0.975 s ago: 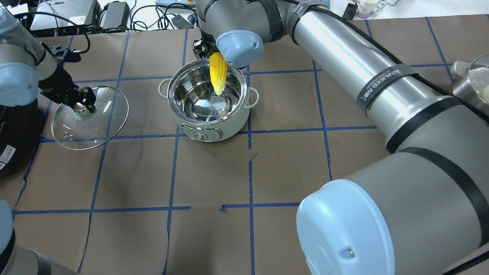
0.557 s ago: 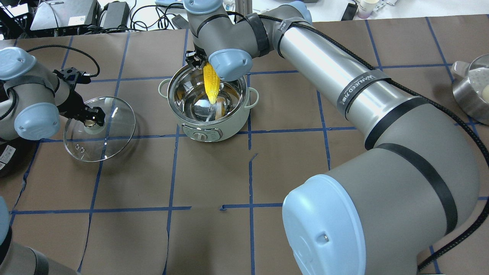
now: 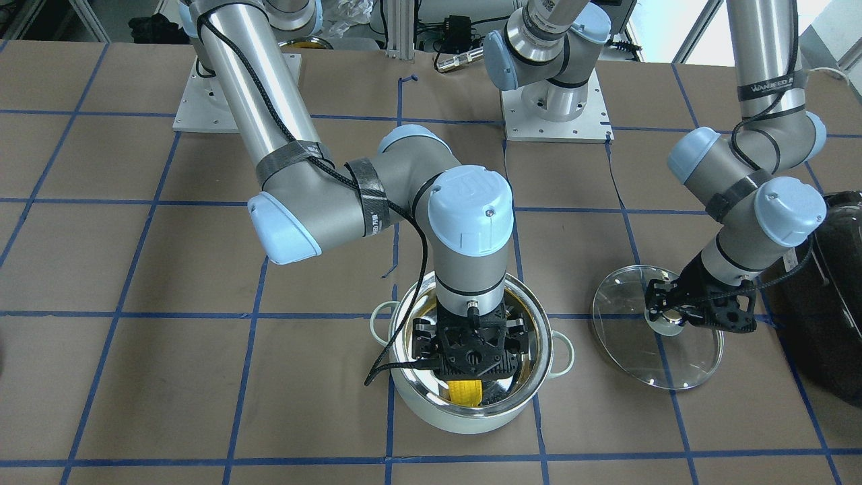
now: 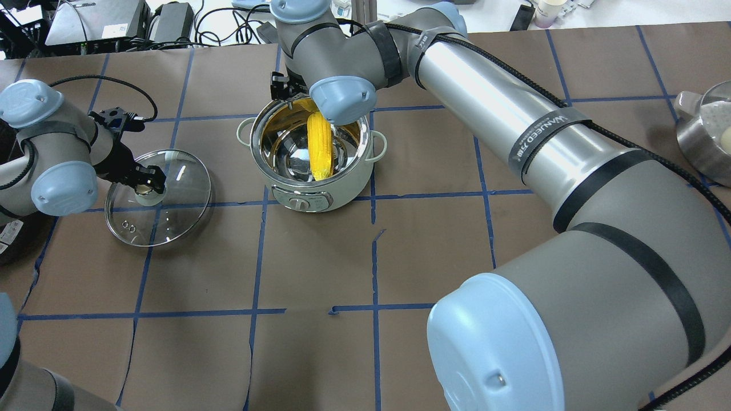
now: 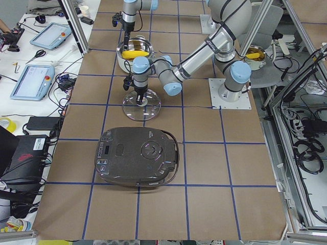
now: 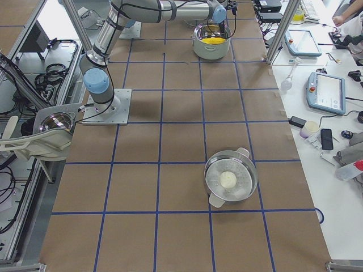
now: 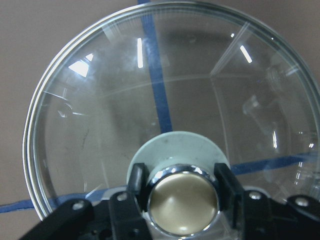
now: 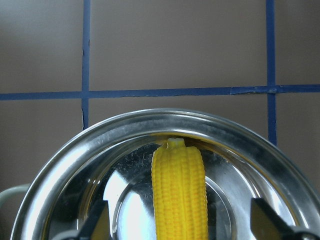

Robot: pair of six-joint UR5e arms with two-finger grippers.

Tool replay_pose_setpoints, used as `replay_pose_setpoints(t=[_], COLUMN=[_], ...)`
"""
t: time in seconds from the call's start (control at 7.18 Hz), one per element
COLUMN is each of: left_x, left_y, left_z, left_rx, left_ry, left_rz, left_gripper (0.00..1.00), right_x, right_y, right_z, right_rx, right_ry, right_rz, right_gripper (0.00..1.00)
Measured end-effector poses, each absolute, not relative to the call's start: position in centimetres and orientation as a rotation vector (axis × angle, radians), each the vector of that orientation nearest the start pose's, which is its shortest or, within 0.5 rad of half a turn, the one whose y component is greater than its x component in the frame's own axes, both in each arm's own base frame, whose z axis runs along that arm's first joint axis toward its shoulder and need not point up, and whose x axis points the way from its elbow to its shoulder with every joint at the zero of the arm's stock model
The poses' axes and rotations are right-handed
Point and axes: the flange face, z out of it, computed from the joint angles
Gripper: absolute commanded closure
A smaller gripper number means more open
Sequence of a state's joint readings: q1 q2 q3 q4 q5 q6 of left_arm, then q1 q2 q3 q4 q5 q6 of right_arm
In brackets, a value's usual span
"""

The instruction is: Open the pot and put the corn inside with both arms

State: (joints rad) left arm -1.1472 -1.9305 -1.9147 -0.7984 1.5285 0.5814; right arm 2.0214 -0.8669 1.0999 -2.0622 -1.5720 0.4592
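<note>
I would call this a robotics lab rather than a kitchen. The bench point(image 5: 204, 204) I work over is wrapped in brown paper and ruled into squares with blue tape point(image 4: 372, 268). My left arm point(image 3: 761, 168) and right arm point(image 3: 269, 101) are bolted to white plates point(image 3: 195, 114) near its robot-side edge. Past the opposite edge, a white side table point(image 6: 346, 122) carries touch-screen pendants point(image 5: 31, 81) with red stop buttons, power bricks point(image 4: 171, 20) and loose leads. Aluminium frame posts point(image 5: 74, 25) rise along the bench's edges, and cable bundles point(image 5: 306, 148) lie coiled beyond the robot-side edge.
</note>
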Motion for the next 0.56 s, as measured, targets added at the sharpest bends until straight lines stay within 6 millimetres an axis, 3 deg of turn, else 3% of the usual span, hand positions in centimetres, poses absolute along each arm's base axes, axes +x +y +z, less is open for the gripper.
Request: replay_pose_setpoints(t=[0.28,0.42,0.56], left_x=[10.3,9.9,8.9], left_y=[-56.4,-56.6,-57.0], left_z=[21.2,22.1,24.1], left_rx=[0.246,0.256,0.288], left_ry=[3.135,3.127,3.114], left_rz=[-0.123,-0.133,-0.142], left_gripper=[0.00,0.00,0.00], right_x=[44.2,42.6,40.2], right_y=[-62.7,-61.6,-60.6], right_z=[35.9,37.5,39.0], right_rx=[0.023,0.041,0.081], right_ry=[3.023,3.054,3.085], right_rz=[-0.325,-0.266,-0.193], right_gripper=[0.00,0.00,0.00])
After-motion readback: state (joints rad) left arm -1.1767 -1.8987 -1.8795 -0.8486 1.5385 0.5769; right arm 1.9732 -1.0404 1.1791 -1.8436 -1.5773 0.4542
